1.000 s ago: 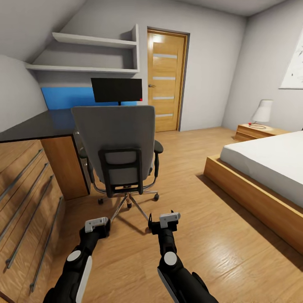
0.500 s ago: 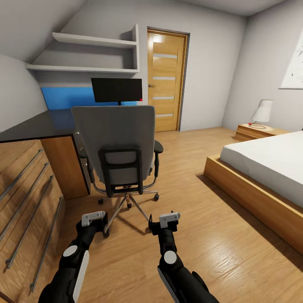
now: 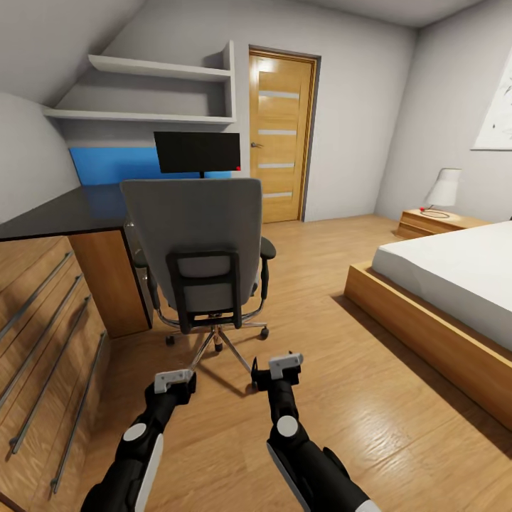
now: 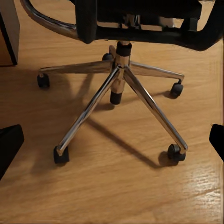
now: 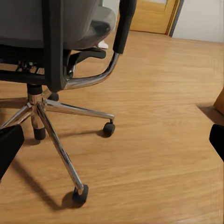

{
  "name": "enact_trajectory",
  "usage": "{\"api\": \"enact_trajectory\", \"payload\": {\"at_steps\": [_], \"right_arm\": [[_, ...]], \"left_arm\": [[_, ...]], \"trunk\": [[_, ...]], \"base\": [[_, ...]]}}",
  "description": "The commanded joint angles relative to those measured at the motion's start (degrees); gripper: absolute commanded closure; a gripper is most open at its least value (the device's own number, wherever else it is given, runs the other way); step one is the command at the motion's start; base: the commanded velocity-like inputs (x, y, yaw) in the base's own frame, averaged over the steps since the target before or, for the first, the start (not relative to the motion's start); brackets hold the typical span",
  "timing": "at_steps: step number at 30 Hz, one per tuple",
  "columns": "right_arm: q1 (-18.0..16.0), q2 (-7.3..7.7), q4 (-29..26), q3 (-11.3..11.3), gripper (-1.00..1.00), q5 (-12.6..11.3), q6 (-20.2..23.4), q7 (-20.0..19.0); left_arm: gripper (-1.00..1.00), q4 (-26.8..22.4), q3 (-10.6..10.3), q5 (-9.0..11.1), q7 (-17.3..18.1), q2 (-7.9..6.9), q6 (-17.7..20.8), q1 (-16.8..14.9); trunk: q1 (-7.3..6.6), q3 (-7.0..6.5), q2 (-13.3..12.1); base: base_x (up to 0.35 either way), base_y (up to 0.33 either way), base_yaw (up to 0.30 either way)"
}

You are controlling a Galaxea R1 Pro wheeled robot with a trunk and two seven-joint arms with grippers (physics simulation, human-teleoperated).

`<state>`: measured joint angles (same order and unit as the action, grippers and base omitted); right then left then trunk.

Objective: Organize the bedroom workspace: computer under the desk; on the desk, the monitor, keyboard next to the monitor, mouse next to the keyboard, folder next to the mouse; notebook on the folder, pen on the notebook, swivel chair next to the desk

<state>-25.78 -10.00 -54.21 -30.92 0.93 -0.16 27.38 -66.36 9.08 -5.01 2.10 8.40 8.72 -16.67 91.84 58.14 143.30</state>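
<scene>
The swivel chair (image 3: 195, 249) stands before the desk surface (image 3: 64, 213), its back toward both grippers, left (image 3: 175, 380) and right (image 3: 286, 365), each spread wide and empty. On casters it should roll easily; the stiff backrest frame looks the best hold.

One chair (image 3: 195, 242), one monitor (image 3: 198, 151) at its twelve o'clock, one desk (image 3: 64, 213). Two shelves (image 3: 160, 69), one door (image 3: 279, 135), one bed (image 3: 455, 284), one nightstand (image 3: 430, 222) with one lamp (image 3: 442, 188). Two grippers (image 3: 175, 380) (image 3: 284, 364). Five casters (image 4: 175, 153) on the chair.
</scene>
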Motion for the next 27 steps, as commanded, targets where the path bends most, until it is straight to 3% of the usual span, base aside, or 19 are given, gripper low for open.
{"api": "enact_trajectory", "payload": {"at_steps": [1,13,20,27], "right_arm": [[-0.1,0.0,0.4,-0.1,-1.0,0.1,-0.7,0.3],[-0.1,0.0,3.2,-0.7,-1.0,0.2,-8.9,0.2],[-0.1,0.0,4.9,-1.9,-1.0,0.2,-9.7,0.0],[-0.1,0.0,6.1,-2.2,-1.0,0.2,-9.8,-4.1]], "left_arm": [[-1.0,0.3,0.0,-0.5,0.2,0.08,0.2,0.0],[-1.0,2.4,-0.3,-0.5,0.0,0.03,-3.9,0.0],[-1.0,2.6,-0.3,-0.4,0.0,0.02,-4.4,0.0],[-1.0,2.7,-0.2,-0.3,-0.1,-0.04,-5.3,0.0]], "trunk": [[-0.01,0.05,0.0],[-0.01,0.05,0.0],[-0.01,0.05,0.0],[-0.01,0.05,0.0]], "base": [[0.0,0.0,0.0],[0.096,0.0,0.0],[0.274,0.0,0.0],[0.069,0.0,0.0]]}}
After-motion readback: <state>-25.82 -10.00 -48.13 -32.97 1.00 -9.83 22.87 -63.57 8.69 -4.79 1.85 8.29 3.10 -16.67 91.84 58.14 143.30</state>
